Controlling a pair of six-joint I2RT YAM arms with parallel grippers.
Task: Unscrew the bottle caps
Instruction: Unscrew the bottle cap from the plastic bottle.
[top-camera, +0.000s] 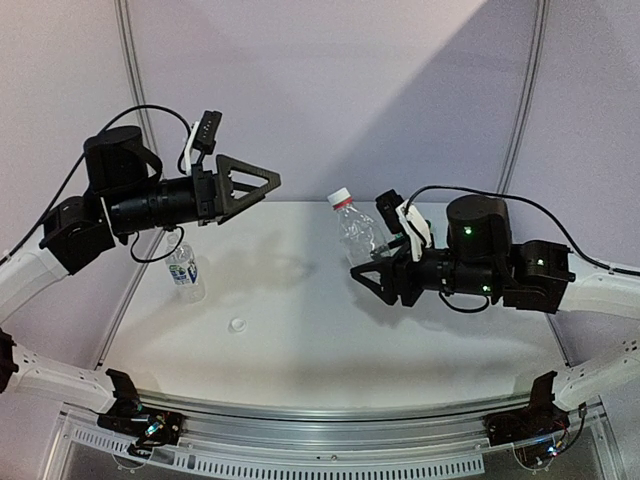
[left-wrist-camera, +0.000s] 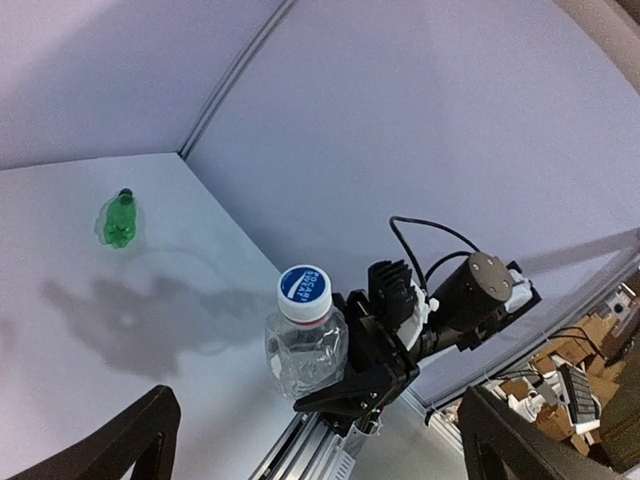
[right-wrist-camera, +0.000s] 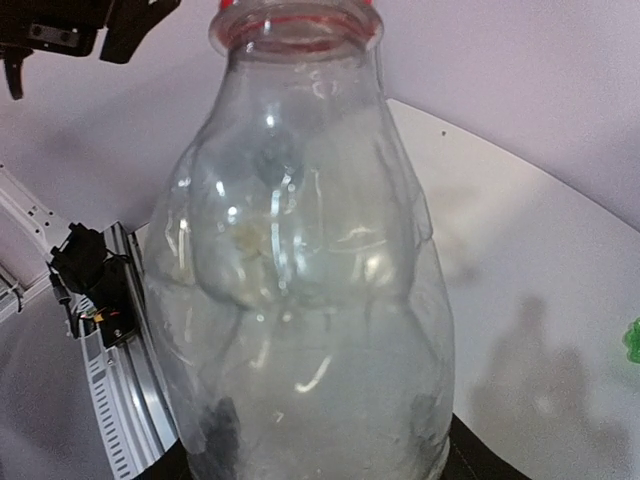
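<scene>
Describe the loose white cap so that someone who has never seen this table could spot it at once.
Start at the white table and go to its left half, where the labelled bottle stands. Just right of it and closer to the near edge lies the small white cap. It is the only cap lying loose on the tabletop.

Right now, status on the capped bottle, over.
Left gripper raised, jaws open. Right gripper shut on unlabelled bottle, white cap on. Nothing between left jaws and cap.

Open table (top-camera: 300, 300) lies between the labelled bottle (top-camera: 185, 272) and the clear bottle (top-camera: 356, 232), save a loose cap (top-camera: 237, 325).
</scene>
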